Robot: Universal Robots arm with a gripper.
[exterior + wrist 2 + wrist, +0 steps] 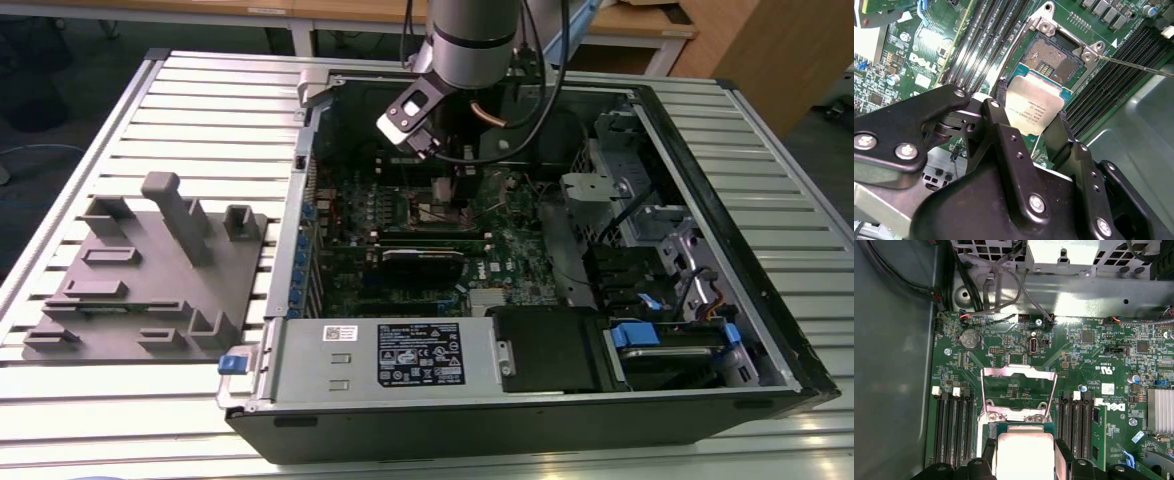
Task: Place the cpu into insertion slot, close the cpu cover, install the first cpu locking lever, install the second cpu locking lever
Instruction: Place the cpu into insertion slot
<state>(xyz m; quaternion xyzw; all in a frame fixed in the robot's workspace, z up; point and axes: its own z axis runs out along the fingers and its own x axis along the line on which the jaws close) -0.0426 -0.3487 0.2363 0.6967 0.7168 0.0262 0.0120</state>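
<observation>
**Silver cpu (1035, 97) pinched in the gripper (1031, 114) at the open insertion slot (1055, 56)**

Black fingers (985, 462) clamp the cpu by two opposite edges, jaws closed on it, as both wrist views show. The metal top faces the cameras, and a green edge shows around it. In the second wrist view the chip overlaps the near edge of the insertion slot. The rest of the slot is bare, with a dark centre and gold contact pads exposed. Cannot tell whether the chip touches the slot.

The cpu cover (1019, 371), a thin metal frame, is swung up open just beyond the chip, and the board is visible through its cut-out. A thin metal lever (1134, 65) juts out free from one corner of the slot. Another thin rod (1013, 55) runs along the opposite side.

Long black memory slots (954, 430) flank the socket on both sides of the green motherboard (1084, 365). A coin battery (971, 338) and a finned heatsink (1160, 410) sit farther out on the board.

In the exterior view the arm (467, 40) reaches down into an open computer case (534, 425), with the power supply (387, 358) at its near end. The case lies on a slatted metal table (200, 100). A grey fixture (147, 280) sits just beside the case on the exterior view's left.
</observation>
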